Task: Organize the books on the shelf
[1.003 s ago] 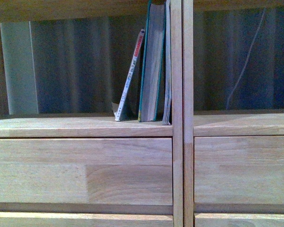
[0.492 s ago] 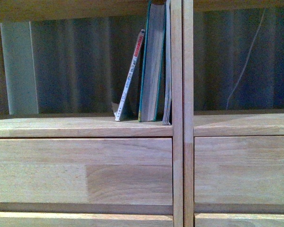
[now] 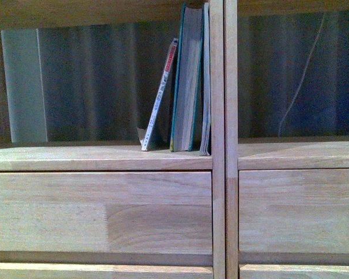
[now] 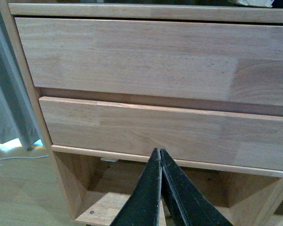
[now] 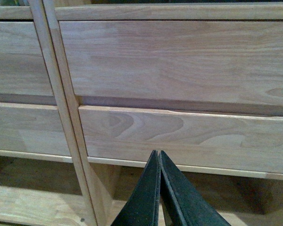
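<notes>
Three books stand at the right end of the shelf's (image 3: pixel 99 158) left compartment, against the centre post (image 3: pixel 218 87). The thin booklet with the white-and-red spine (image 3: pixel 160 96) leans to the right. The thick teal paperback (image 3: pixel 188 81) stands upright beside it. A slim bluish-white book (image 3: pixel 206 87) is pressed against the post. Neither arm shows in the front view. My left gripper (image 4: pixel 160 151) is shut and empty, pointing at the left drawer fronts (image 4: pixel 146 61). My right gripper (image 5: pixel 158 153) is shut and empty before the right drawer fronts (image 5: pixel 179 61).
A pale panel (image 3: pixel 24 87) stands at the left end of the books' compartment. A thin cord (image 3: pixel 302 75) hangs behind the right compartment. Dark curtain folds show through the open back. Open lower compartments (image 4: pixel 104 188) lie under the drawers; grey curtain and wood floor (image 4: pixel 14 188) lie beside the unit.
The view has shifted slightly, so the shelf sits a little lower in the frame. The books have not moved.
</notes>
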### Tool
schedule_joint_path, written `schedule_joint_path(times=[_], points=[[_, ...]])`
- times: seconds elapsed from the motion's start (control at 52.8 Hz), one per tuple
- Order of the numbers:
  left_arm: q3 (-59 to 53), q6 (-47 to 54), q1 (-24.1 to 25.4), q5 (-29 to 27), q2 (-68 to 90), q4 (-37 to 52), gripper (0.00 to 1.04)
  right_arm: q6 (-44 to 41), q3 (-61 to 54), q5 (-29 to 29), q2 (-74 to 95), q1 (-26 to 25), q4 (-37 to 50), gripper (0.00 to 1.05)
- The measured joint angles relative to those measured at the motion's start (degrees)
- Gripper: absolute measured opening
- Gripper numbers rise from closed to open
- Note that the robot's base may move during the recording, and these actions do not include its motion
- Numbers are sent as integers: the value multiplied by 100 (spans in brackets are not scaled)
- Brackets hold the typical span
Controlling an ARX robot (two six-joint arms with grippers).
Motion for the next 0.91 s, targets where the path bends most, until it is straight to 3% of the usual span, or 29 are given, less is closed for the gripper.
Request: schedule_joint_path(times=[0.454,0.549,0.871,0.909], points=[[0,0,0,0,-756,-763,3,2,0,-4,-13,0,2,3],[2,9,0,-2,-1499,-1655,3,2,0,0,-13,0,2,3],[2,11,0,-2,-1705,-1740,3,2,0,-4,-17,0,2,3],[2,13,0,-2,-1705,-1740,7,-7,0,-4,-17,0,2,9]])
